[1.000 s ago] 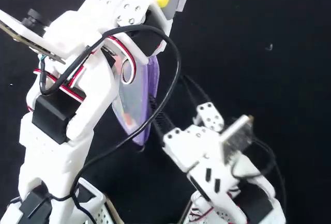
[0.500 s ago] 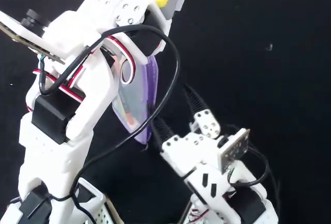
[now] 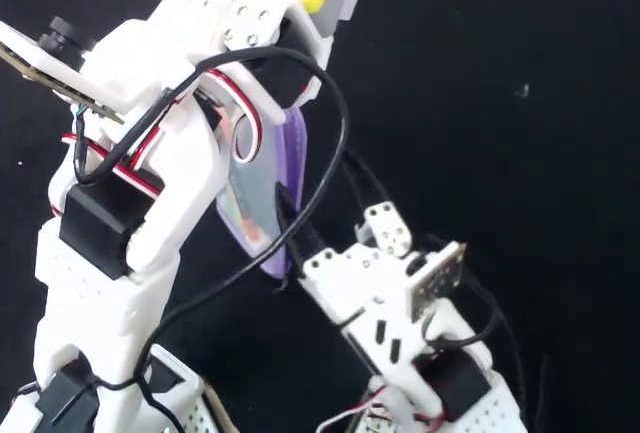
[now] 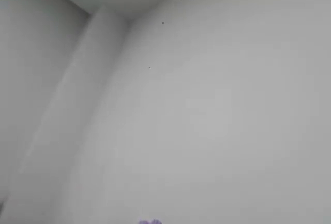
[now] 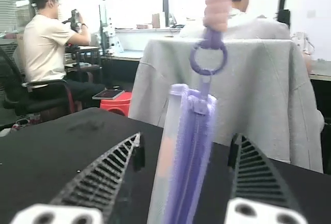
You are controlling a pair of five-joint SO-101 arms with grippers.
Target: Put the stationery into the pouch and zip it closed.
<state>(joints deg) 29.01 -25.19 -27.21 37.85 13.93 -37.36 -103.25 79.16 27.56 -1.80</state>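
Between spread right end effector [image 5: 186,141] fingers — one pouch [image 5: 175,131].

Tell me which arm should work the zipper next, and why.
Right. Its end effector is open with the pouch zipper edge between its fingers, ring pull close by. The left arm is where the pouch hangs.

No readable txt, labels, nos. or signs (any print too small/blurred).
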